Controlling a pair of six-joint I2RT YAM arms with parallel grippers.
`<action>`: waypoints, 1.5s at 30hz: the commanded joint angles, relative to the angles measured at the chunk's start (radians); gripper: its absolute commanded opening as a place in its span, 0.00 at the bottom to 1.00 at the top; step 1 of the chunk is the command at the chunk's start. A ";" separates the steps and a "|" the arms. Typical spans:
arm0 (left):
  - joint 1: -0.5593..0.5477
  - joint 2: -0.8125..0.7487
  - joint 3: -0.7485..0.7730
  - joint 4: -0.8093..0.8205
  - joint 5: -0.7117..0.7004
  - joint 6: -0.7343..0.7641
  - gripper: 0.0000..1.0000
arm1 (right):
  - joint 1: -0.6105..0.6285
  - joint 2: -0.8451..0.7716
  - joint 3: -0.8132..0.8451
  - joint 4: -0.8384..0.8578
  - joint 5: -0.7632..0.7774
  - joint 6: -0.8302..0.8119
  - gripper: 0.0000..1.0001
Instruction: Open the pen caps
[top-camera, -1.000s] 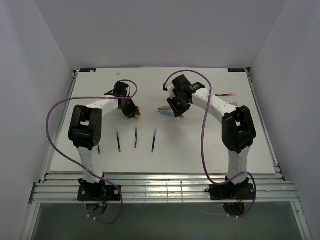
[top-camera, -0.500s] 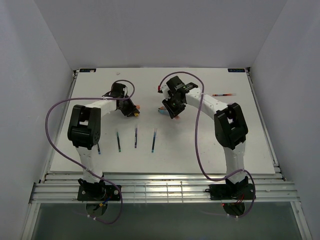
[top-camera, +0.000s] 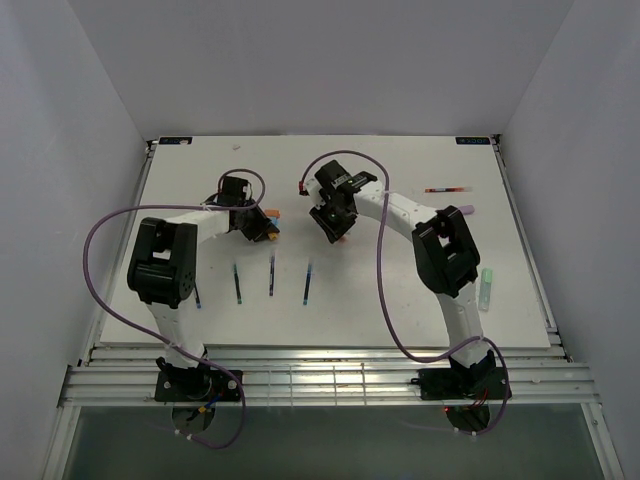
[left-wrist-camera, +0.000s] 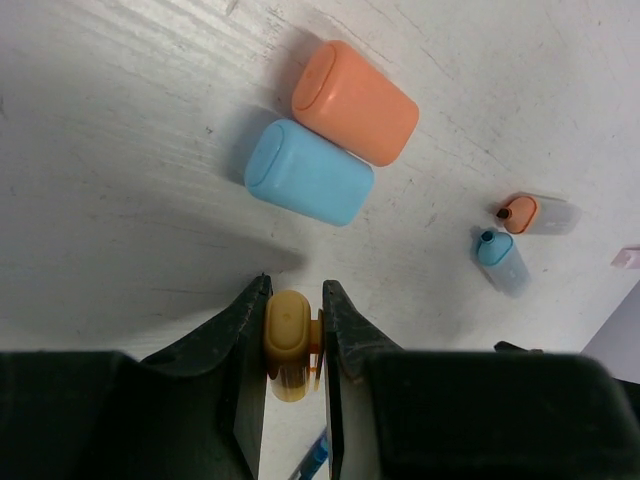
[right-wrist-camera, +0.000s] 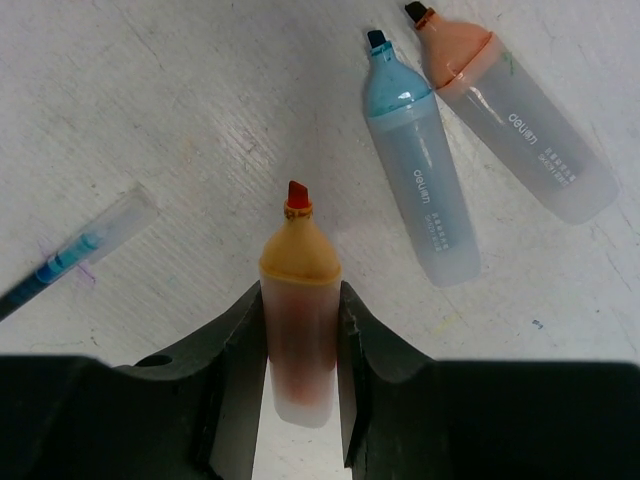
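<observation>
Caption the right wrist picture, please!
Right gripper clamps an uncapped yellow-orange plastic highlighter; a blue highlighter and an orange highlighter lie uncapped on the white table.

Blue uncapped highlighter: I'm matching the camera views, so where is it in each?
Top external: too small to make out.
Left wrist: blue highlighter right of centre.
Right wrist: upper right, tip up.
Shared landmark: uncapped orange highlighter lying beside it.
</observation>
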 joint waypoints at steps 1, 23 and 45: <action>0.000 -0.069 -0.030 0.034 -0.011 -0.093 0.00 | 0.006 0.021 0.045 0.002 0.046 -0.027 0.08; 0.002 -0.077 -0.179 0.230 -0.006 -0.367 0.15 | 0.059 0.127 0.084 -0.013 0.130 -0.131 0.17; 0.028 -0.109 -0.169 0.140 -0.049 -0.324 0.39 | 0.080 0.155 0.102 -0.022 0.178 -0.122 0.44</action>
